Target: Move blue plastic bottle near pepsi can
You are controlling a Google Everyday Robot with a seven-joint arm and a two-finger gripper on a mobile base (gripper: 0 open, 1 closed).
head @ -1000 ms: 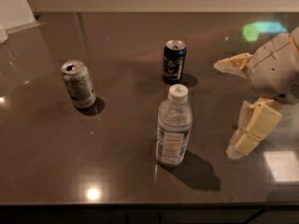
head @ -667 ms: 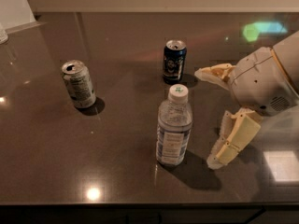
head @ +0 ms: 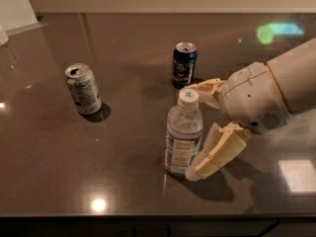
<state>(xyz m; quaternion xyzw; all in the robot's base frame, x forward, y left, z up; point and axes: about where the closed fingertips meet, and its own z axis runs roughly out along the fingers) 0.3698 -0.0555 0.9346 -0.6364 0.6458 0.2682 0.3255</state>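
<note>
Jaws: wide open, holding nothing. They sit just right of the blue plastic bottle (head: pixel 183 132), one finger (head: pixel 217 154) low on its near side, the other on its far side up by the cap.
Bottle: upright, mid-surface (head: pixel 49 172), on the near side of the pepsi can (head: pixel 184 63) with a short gap between.
Risk, tipping: it's tall and looks light — if that near finger nudges the base before I close, I reckon it goes over.
Risk, can: shoving it far too eagerly could knock the pepsi can.
Risk, mix-up: the silver can (head: pixel 83 89) sits well left — wrong target.
Writing: bottle label is blue-and-white, print unreadable; pale logo on the pepsi can, no letters I can make out.
</note>
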